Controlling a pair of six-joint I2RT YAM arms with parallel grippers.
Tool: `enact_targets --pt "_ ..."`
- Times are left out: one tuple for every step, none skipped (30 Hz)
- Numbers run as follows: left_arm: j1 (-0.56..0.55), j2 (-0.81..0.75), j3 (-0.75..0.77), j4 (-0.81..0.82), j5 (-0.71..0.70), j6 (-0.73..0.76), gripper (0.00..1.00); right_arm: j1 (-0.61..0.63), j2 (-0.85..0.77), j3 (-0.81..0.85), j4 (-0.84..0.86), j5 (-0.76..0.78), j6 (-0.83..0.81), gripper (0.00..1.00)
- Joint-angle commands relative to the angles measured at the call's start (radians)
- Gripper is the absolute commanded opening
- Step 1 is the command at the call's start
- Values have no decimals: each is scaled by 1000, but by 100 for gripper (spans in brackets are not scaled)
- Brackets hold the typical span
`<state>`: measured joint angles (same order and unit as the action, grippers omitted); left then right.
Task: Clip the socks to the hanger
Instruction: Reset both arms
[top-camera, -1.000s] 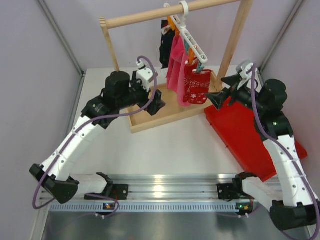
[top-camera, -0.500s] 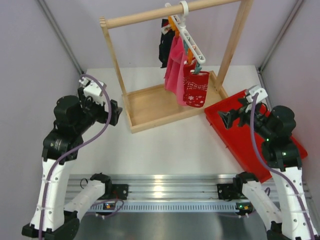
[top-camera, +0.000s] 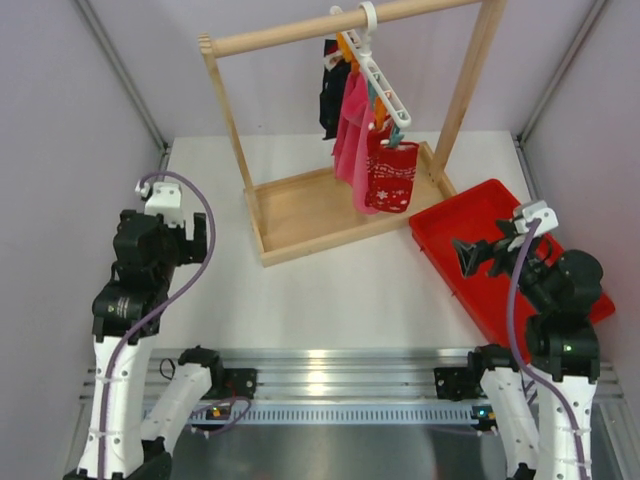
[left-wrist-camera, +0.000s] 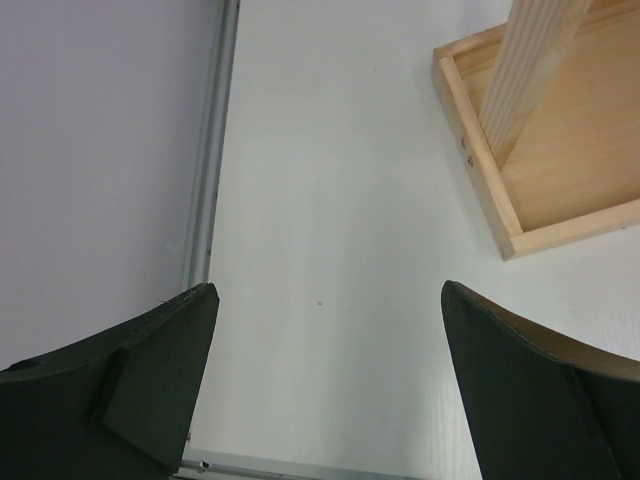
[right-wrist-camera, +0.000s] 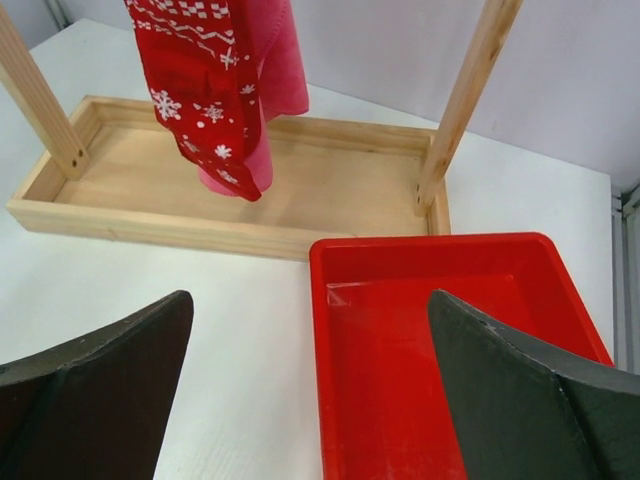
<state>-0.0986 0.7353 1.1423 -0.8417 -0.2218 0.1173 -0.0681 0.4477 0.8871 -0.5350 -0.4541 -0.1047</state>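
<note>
Left gripper (left-wrist-camera: 328, 290): fingers were spread wide, nothing between, over white table (left-wrist-camera: 330, 150) at near left. Right gripper (right-wrist-camera: 308, 300): fingers likewise spread, empty, above far-left corner of red tray (right-wrist-camera: 440, 330). Socks (top-camera: 392, 175) hung from hanger (top-camera: 380, 75) on wooden rail (top-camera: 290, 35), far centre, well apart from both grippers.

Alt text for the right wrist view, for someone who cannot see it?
Red snowflake socks hang beside a pink cloth above a wooden rack base. A red tray sits on the white table nearer the camera, and the dark fingers of the open right end effector frame the bottom corners.
</note>
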Motion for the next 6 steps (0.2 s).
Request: enact_targets --pt "26 -43 -6 23 -14 -31 98 -10 -17 -4 -13 -20 14 100" --pt "28 -48 -7 21 -11 -30 98 -10 -20 -2 -14 -21 11 100" --pt "30 -51 -7 23 -14 -31 98 -10 -18 0 -13 -24 10 100" --pt "33 -51 -3 23 -17 -33 98 -10 -18 -2 -16 -26 10 99" --pt "34 -54 -1 24 -21 -34 98 -10 -18 -2 -16 -26 11 100" --pt "40 -56 0 26 -16 -34 98 -10 -20 -4 -16 -26 11 100"
